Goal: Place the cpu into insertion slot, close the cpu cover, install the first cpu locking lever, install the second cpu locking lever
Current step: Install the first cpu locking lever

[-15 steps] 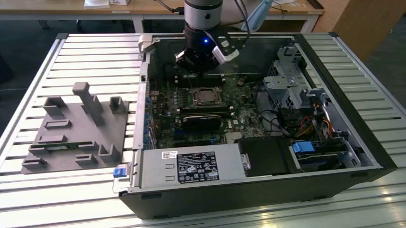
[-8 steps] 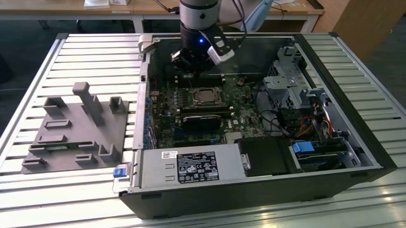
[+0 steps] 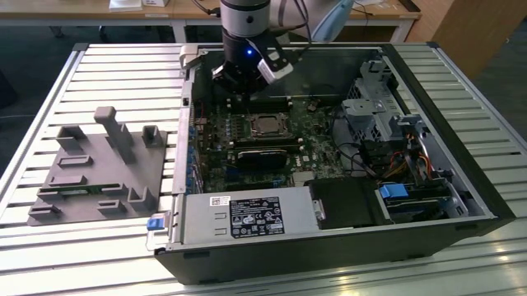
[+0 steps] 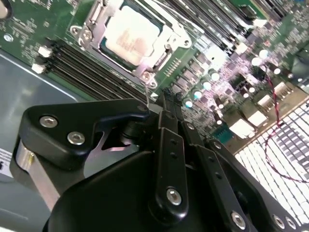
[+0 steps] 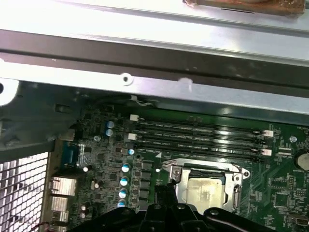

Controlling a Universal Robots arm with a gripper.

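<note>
The cpu [image 3: 265, 126] lies flat in the insertion slot [image 3: 252, 121] on the motherboard, its pale metal top showing in both wrist views [image 4: 129, 35] [image 5: 204, 191]. The silver cpu cover [image 4: 166, 46] [image 5: 203, 167] lies down around it as a frame. My gripper [image 3: 239, 92] hangs just behind the socket, towards the case's back wall. In the second wrist view my gripper [image 4: 168, 95] has its black fingers pressed together, shut. A thin silver locking lever [image 4: 147, 92] rises from the socket's corner to just beside the fingertips; I cannot tell whether it is touched. My gripper [image 5: 164, 192] also appears in the first wrist view.
Long black memory slots [image 5: 198, 137] run beside the socket. A black card [image 3: 263, 158] sits in front of it, with the grey power supply [image 3: 247, 217] nearer the front. Drive cage and cables [image 3: 387, 129] fill the exterior view's right. A grey fixture [image 3: 99, 166] stands on the slatted table.
</note>
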